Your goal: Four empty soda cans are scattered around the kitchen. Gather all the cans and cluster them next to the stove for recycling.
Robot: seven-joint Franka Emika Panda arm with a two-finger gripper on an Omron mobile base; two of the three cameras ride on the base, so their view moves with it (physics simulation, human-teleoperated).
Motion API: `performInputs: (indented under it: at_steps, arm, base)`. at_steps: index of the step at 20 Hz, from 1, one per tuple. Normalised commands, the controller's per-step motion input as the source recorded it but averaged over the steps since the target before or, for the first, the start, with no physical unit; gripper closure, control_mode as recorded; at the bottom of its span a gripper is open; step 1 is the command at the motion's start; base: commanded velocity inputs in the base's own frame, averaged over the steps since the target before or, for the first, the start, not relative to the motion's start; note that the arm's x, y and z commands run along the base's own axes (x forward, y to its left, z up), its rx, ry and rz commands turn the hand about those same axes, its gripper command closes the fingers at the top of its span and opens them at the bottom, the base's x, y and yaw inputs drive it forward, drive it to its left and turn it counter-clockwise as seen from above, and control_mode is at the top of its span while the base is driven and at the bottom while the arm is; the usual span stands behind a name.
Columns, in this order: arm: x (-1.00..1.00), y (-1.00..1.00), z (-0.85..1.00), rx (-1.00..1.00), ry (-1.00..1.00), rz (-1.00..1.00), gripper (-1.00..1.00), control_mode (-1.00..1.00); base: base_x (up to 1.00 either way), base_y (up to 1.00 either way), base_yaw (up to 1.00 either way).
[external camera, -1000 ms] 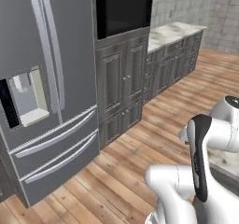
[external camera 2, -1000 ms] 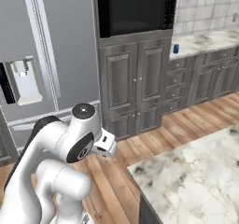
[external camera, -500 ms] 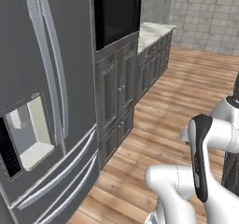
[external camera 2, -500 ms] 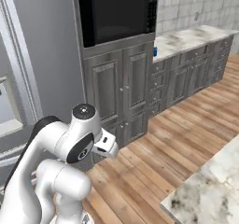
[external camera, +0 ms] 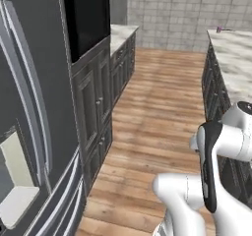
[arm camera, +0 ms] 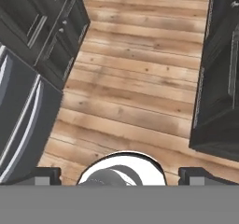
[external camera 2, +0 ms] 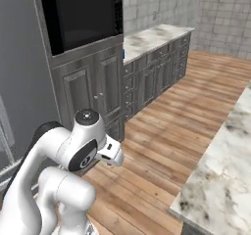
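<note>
- Along the left edge of the left base view stands a grey refrigerator (external camera: 34,132), its long handles upright and its dispenser recess low down.
- Just right of it, a black built-in oven (external camera: 88,18) sits in a tall grey cabinet (external camera: 93,107) with panelled doors below; the right base view shows the same oven (external camera 2: 81,16) and cabinet (external camera 2: 98,87) from the other side.
- Beyond the tall cabinet, a marble counter (external camera: 120,33) runs over grey drawers towards the tiled wall (external camera: 177,14); in the right base view this counter (external camera 2: 157,33) stretches away to the right.
- At the near end of that counter, hard against the tall cabinet's edge, a sliver of blue (external camera 2: 122,54) shows, perhaps a blue soda can, but it is too hidden to be sure.
- A wooden floor (external camera: 157,97) fills the middle, between the two rows of cabinets.
- To the right, a second marble counter (external camera: 234,68) runs back to the wall, with dark cabinets beneath.
- At its far end stands a small purple soda can (external camera: 219,28), tiny at this range, near the wall.
- Lower right, the white arm (external camera: 211,176) is folded above the floor.
- Seen from the hand, the gripper (arm camera: 119,176) points down at the floorboards, its fingertips (arm camera: 46,176) spread wide with nothing between them.
</note>
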Motion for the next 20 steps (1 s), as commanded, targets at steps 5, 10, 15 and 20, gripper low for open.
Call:
performInputs:
  at_steps: [5,10,15,20]
  arm:
    - [0.0,0.0,0.0,0.0,0.0,0.0,-1.0,1.0]
    - [0.0,0.0,0.0,0.0,0.0,0.0,-1.0,1.0]
    - [0.0,0.0,0.0,0.0,0.0,0.0,-1.0,1.0]
    - [0.0,0.0,0.0,0.0,0.0,0.0,-1.0,1.0]
  base:
    - [0.72,0.45,-0.38]
    - [0.85,0.74,-0.36]
    - [0.99,0.52,-0.31]
    - [1.0,0.23,-0.21]
